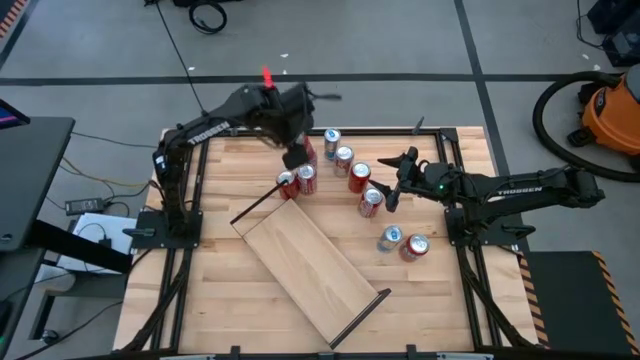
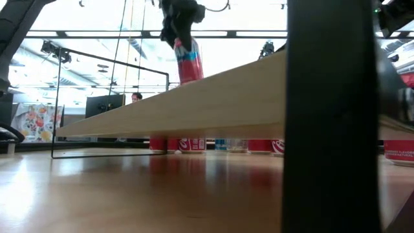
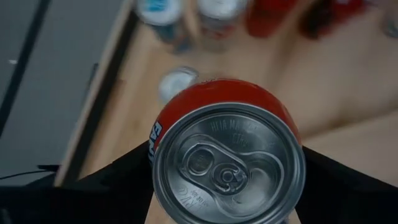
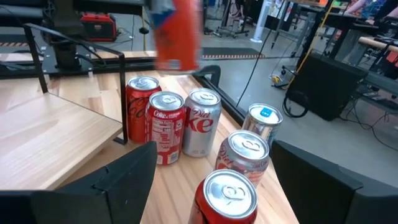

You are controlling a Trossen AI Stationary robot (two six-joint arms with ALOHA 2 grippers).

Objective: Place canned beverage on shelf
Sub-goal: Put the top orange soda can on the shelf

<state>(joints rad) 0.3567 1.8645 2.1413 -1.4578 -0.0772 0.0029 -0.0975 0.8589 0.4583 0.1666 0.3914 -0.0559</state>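
My left gripper (image 1: 297,152) hangs over the table's far middle, shut on a red canned beverage (image 2: 187,61), which also shows in the left wrist view (image 3: 229,165). The shelf (image 1: 310,262), a pale plank with a black rod at each short end, lies slantwise on the table's middle. Several more cans (image 1: 343,158) stand upright in a row beyond the shelf, from the far middle toward the right. My right gripper (image 1: 395,182) waits open and level beside that row; a red can (image 4: 229,194) stands before its fingers, untouched. My left gripper pinches the red can by two opposite sides of its upper wall (image 3: 158,134), one finger (image 3: 118,180) on each side. The fingers come from above, slanting down. The can hangs below them, nearly upright with its lid up, lifted clear of table and shelf.
Two cans (image 1: 297,181) stand just below the lifted one, at the shelf's far end. A black frame (image 1: 185,190) borders the table. Bare tabletop (image 1: 230,300) lies left of the shelf. A person (image 2: 136,98) shows far behind the table.
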